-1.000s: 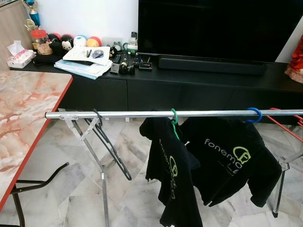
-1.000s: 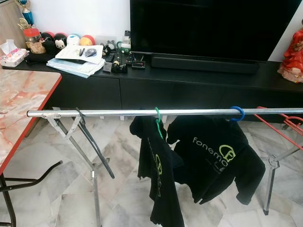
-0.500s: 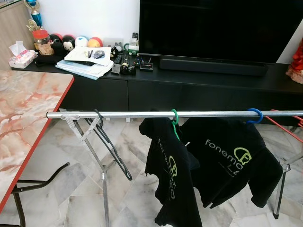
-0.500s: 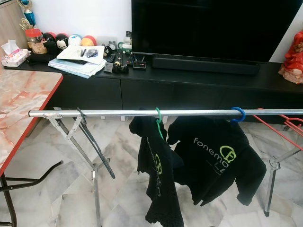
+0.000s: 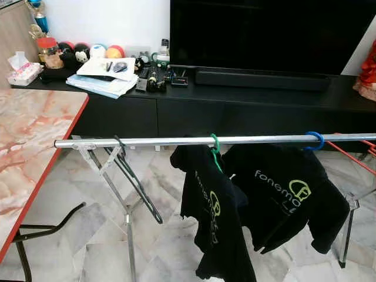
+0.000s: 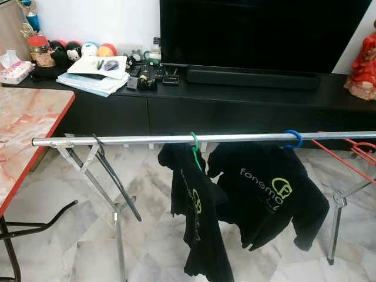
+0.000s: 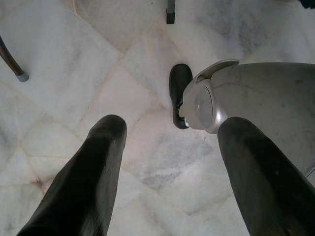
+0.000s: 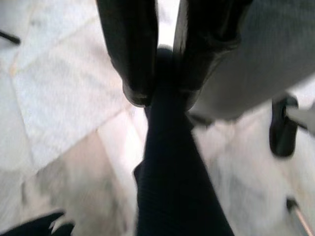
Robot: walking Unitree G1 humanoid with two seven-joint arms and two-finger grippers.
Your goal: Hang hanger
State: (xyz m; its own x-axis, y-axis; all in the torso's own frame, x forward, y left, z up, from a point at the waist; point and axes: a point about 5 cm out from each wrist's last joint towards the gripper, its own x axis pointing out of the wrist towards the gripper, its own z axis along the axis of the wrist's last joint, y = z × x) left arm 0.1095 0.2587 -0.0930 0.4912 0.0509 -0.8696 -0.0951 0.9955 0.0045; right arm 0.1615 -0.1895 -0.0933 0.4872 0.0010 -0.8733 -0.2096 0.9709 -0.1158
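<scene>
Black cloth (image 8: 172, 167) hangs pinched between the right gripper (image 8: 165, 96)'s fingers, low over the marble floor (image 7: 59, 64); the left gripper (image 7: 167, 162) dangles spread and bare. Ahead, the steel rail (image 5: 176, 141) carries 2 shirts and 1 bare black hanger (image 5: 138, 185). Straighten the hem, then let go.

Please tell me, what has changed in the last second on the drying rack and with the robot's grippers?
The lower part of the shirt on the green hanger moved a little to the right; the slight shift of the whole picture is the camera's. The empty black hanger and the two black shirts, on the green hanger and the blue hanger, still hang on the rail. Nothing was taken or let go in these views.
</scene>
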